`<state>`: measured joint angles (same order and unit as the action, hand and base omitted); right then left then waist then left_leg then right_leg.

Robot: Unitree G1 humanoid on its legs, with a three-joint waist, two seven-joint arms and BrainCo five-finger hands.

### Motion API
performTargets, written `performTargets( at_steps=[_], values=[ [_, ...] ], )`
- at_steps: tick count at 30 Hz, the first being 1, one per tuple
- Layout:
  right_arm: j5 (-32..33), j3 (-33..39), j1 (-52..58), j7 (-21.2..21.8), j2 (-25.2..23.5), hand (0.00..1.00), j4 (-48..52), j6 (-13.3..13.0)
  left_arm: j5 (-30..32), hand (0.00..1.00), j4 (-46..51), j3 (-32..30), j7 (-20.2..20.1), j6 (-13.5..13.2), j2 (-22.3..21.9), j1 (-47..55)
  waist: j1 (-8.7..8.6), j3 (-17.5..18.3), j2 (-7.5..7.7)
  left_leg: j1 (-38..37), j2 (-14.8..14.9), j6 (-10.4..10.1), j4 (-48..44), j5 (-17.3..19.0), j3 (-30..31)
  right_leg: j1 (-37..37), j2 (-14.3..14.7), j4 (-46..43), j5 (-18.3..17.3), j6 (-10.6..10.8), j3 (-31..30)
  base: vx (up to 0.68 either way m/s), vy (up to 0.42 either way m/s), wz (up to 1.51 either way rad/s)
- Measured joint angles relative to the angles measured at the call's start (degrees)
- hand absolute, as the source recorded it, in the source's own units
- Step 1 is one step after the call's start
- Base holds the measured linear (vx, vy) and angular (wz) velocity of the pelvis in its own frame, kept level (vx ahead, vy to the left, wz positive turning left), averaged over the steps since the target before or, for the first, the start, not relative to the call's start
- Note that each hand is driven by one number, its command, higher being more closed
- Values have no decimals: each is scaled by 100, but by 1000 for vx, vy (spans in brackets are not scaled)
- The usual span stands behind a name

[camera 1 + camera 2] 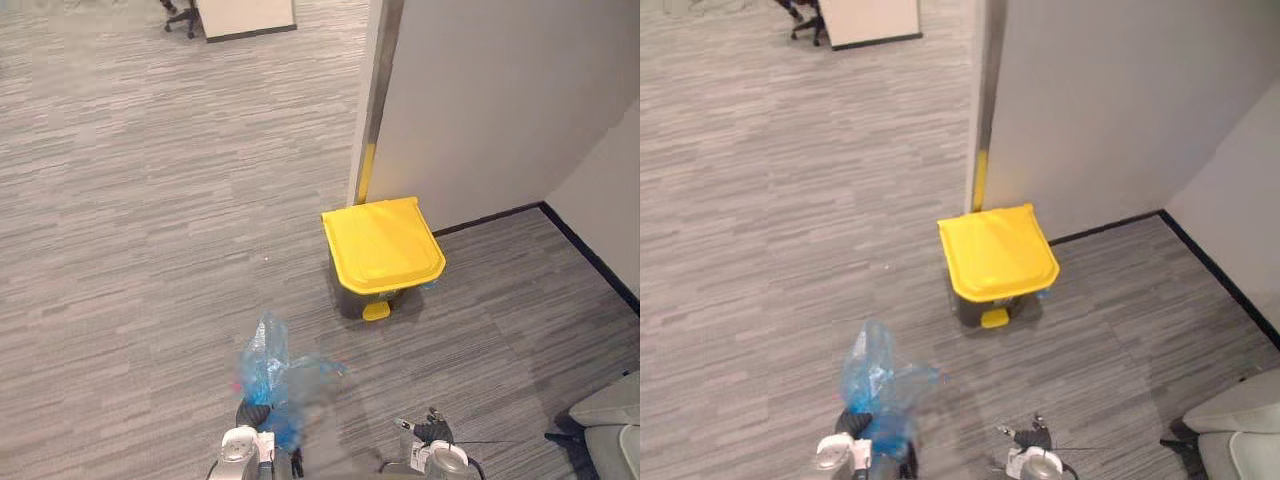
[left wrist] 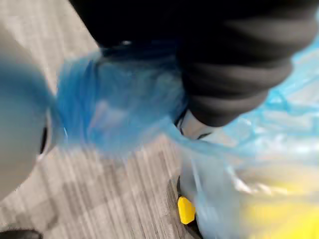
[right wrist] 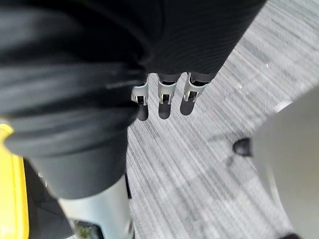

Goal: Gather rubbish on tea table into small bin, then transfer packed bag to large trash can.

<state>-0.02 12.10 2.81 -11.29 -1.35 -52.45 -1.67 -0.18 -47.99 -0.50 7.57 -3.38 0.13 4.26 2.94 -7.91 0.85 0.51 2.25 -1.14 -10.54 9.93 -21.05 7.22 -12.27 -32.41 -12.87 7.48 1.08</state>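
Observation:
A blue see-through rubbish bag (image 1: 266, 372) hangs bunched at the bottom centre, with my left hand (image 1: 254, 414) shut on its gathered top. In the left wrist view the blue bag (image 2: 114, 114) wraps around the hand's dark cover. The large trash can (image 1: 383, 245) stands on the floor ahead and slightly right of the bag, its yellow lid down and a yellow pedal (image 1: 376, 311) at its front. My right hand (image 1: 430, 432) shows low at the bottom right, holding nothing. Its fingers (image 3: 165, 95) are relaxed over bare carpet.
A pale partition wall (image 1: 480, 100) with a metal corner post (image 1: 372, 100) rises right behind the can. A black skirting line (image 1: 590, 255) runs along the right wall. A grey seat (image 1: 610, 420) sits at the lower right. Open grey carpet (image 1: 150, 220) stretches to the left.

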Motion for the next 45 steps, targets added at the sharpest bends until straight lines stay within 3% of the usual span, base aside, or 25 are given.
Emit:
performTargets(
  at_steps=[1,3,5,6,7,8,9,10,13,18,20,22,23,24,25,28,31,40,43,44,45],
  values=[
    [0,-1,-51,0,-7,0,-15,-2,-2,100,0,53,1,0,109,-17,-34,-34,0,-153,-15,43,58,59,-30,320,-73,-724,83,44,35,230,60,-7],
    [-1,-8,-90,-1,-6,0,-19,-2,-7,100,-1,46,22,0,239,-22,-79,-41,-3,-368,24,31,158,133,-3,630,-56,-1235,-223,-159,254,258,-14,3],
    [-1,-13,-177,-1,46,0,-27,-3,-13,100,-3,38,112,-6,298,-40,-125,-83,-80,-585,207,-51,265,180,11,947,171,-983,-470,-455,718,267,-107,5],
    [-1,-38,-220,-1,65,0,-42,-5,-13,100,-14,38,114,-8,318,-40,-147,-98,-103,-626,277,-60,276,184,21,1069,300,-661,-444,-506,834,248,-161,9],
    [-2,-110,-252,-1,93,0,-81,-7,-13,100,-114,46,109,-21,359,-24,-182,-94,-83,-674,294,-87,307,180,104,1155,459,141,-148,-539,845,252,-155,25],
    [-2,-153,-229,6,118,0,-177,-6,-9,100,-206,36,106,-24,438,-29,-269,-80,126,-721,94,-188,353,171,321,1096,530,874,691,-811,711,285,-170,18],
    [-11,-147,-292,-5,246,0,-291,-11,-18,100,-378,36,115,7,330,-96,-251,-114,-85,-769,261,-288,396,241,536,1031,654,832,716,-815,750,280,-150,5],
    [-8,-133,-296,-7,345,0,-325,-6,-17,100,-402,38,101,-1,279,-106,-240,-87,-184,-741,333,-297,394,247,675,979,748,971,679,-811,758,226,-131,-22],
    [9,136,-243,-7,384,0,-396,0,-15,100,-449,34,96,-9,152,-104,-263,-122,-292,-763,495,-375,255,173,925,787,896,1074,485,-908,895,263,-150,3],
    [11,116,0,-7,264,0,-240,-1,-14,100,-165,35,-39,-16,-141,-126,-207,-182,-152,58,952,-516,-2243,112,939,-213,850,1688,375,-962,1236,158,-59,35],
    [14,125,-19,-9,208,0,-215,-1,-14,100,-89,34,-55,-14,-188,-105,-187,-190,-137,288,1070,-397,-2409,375,614,-359,823,1818,374,-964,1238,154,59,3],
    [15,190,-30,-15,165,0,-211,0,-11,100,-89,28,-53,-11,-185,-109,-139,-212,-112,484,929,-349,-1782,478,425,-464,681,1902,409,-900,1190,119,90,-4],
    [16,236,-26,-18,167,0,-219,-1,-9,100,-89,35,-53,-11,-188,-110,-135,-208,-119,500,835,-335,-1281,367,445,-500,654,1946,427,-808,1178,113,150,-10],
    [14,251,-17,-20,229,0,-229,0,-8,100,-99,42,-53,-10,-208,-103,-133,-137,-248,463,742,-325,-409,-282,526,-496,703,1992,430,-674,1137,148,201,-19],
    [18,257,-48,-43,282,0,-284,20,-6,100,-159,38,-51,-1,-153,-101,-108,-110,-257,376,665,-427,-219,-358,553,-498,716,2044,430,-569,981,130,177,-13],
    [15,244,5,-49,146,0,-309,20,-2,100,-227,47,-31,-2,28,-120,-136,16,-51,137,365,-330,316,-495,461,-611,537,2419,566,-395,773,111,170,-7],
    [14,240,-21,-49,143,0,-374,16,7,100,-383,164,-10,-1,156,-83,-157,34,-40,-79,172,-260,648,-549,382,-742,440,2701,646,-282,689,77,113,-13],
    [0,123,-247,-50,275,0,-717,21,2,100,-459,167,1,-11,395,-31,-134,50,-85,-241,124,-232,755,-524,272,-794,506,3045,913,-343,192,78,26,-29],
    [0,112,-297,-46,367,0,-695,22,-3,100,-457,167,-4,-12,303,-28,-120,-7,-115,-246,144,-41,595,-267,318,-413,511,2347,768,-324,7,-10,44,-46],
    [1,131,-283,-47,387,0,-686,23,-4,100,-472,165,-5,-8,297,-64,-123,-123,-136,-298,134,-147,436,-12,441,-68,466,1355,487,-222,-5,-83,41,-15],
    [61,208,-271,-40,385,0,-640,14,-5,100,-498,165,-5,-3,315,-94,-157,-186,-85,-405,101,-16,391,124,502,221,343,524,424,-183,68,-74,45,-4]
  ],
)
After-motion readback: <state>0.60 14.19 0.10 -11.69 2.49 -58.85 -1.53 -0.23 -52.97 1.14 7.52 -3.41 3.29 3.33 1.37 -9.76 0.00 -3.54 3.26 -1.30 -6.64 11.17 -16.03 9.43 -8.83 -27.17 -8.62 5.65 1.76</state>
